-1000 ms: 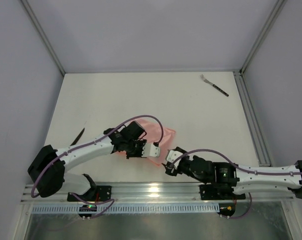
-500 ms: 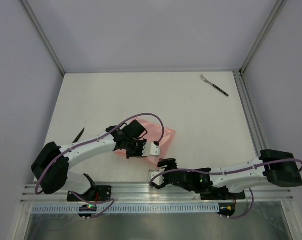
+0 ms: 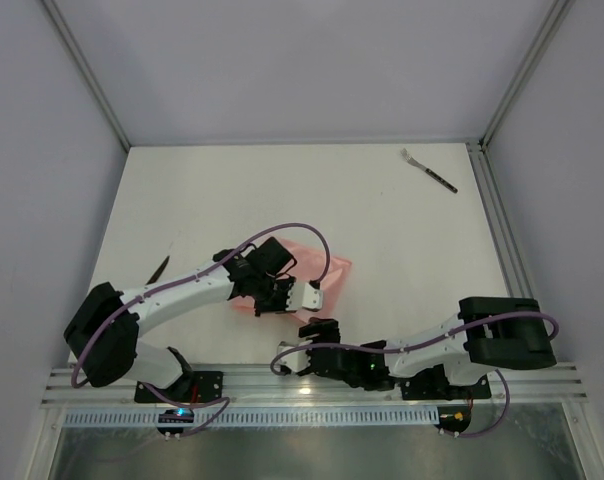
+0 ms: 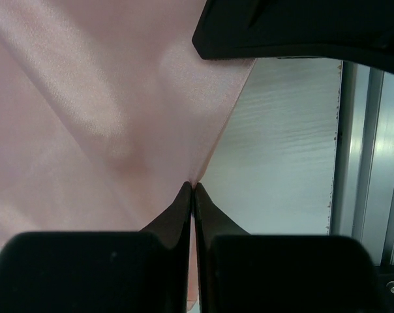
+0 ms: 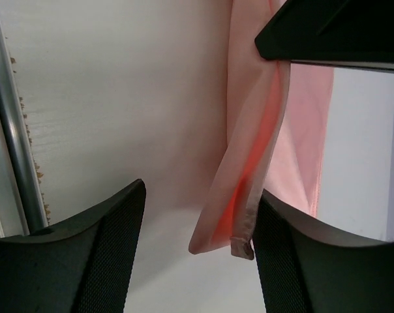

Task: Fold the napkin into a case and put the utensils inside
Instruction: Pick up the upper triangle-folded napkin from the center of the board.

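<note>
My left hand (image 4: 194, 190) pinched one corner of the napkin (image 4: 86, 98). My right hand (image 5: 197, 218) was spread beside its lifted edge. The folding was hardly begun, and the fork (image 3: 429, 171) lay well apart.

On the white flat table (image 3: 282, 190): salmon-pink square cloth napkin (image 3: 334, 270) lies near the 6 o'clock edge. The small silvery-headed, dark-handled fork (image 3: 429, 170) is at 1 o'clock, well apart. Left gripper (image 3: 313, 296) is on the napkin's 5 o'clock corner. Right gripper (image 5: 200, 195) is just 6 o'clock of it, with the napkin's edge between its fingers.
</note>
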You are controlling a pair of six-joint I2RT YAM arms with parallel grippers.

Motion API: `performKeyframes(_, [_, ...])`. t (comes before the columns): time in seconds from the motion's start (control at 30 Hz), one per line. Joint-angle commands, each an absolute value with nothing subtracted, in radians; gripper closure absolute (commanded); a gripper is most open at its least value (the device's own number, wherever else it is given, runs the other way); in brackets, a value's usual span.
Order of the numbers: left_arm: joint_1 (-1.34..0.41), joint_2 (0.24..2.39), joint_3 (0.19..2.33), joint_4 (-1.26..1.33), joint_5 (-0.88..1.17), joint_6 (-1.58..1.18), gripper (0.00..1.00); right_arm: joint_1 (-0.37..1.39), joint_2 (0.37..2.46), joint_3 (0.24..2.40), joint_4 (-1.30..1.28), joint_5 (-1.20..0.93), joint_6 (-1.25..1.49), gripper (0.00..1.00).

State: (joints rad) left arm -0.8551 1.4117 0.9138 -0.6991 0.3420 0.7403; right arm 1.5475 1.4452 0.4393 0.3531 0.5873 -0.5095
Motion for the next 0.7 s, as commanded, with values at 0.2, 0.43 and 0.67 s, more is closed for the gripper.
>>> performKeyframes(0.2, [-0.851,1.41,0.927,-0.719,0.405,0.729,1.0,1.554,1.571,0.506,0.371,0.796,-0.477,0.72])
performKeyframes(0.43, [-0.851,1.399,0.885,-0.701,0.411,0.713,1.0,1.537,1.554,0.515,0.339,0.72,-0.416,0.96])
performKeyframes(0.67, [-0.85,1.361,0.83,-0.667,0.465,0.678,0.68,1.488,1.467,0.494,0.318,0.612,-0.356,0.96])
